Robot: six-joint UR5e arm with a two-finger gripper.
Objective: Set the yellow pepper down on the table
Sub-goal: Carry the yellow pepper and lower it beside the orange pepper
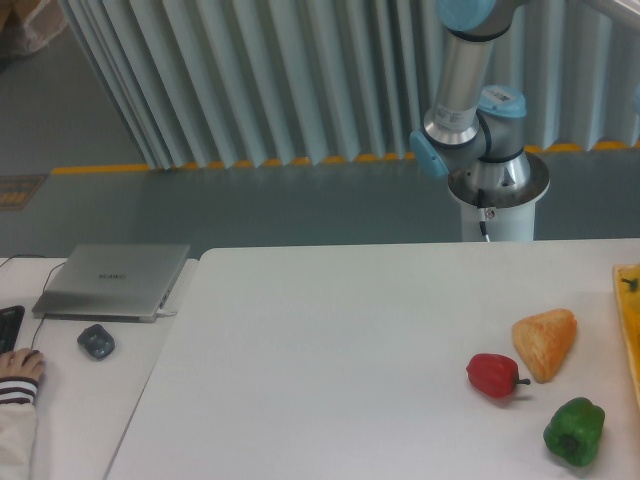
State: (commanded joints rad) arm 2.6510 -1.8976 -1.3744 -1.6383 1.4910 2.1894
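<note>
The white table (330, 340) fills the lower part of the view. At its far right edge a yellow-orange strip (632, 330) is cut off by the frame, with a small dark green mark near its top. I cannot tell whether this is the yellow pepper or something it lies on. The arm's base (497, 195) stands behind the table's far edge, and the arm (462, 70) rises out of the top of the frame. The gripper is out of view.
A red pepper (493, 375), an orange-tan wedge-shaped piece (546, 342) and a green pepper (574, 431) lie at the right of the table. On the adjoining desk at the left are a closed laptop (113, 280), a mouse (96, 342) and a person's hand (18, 368).
</note>
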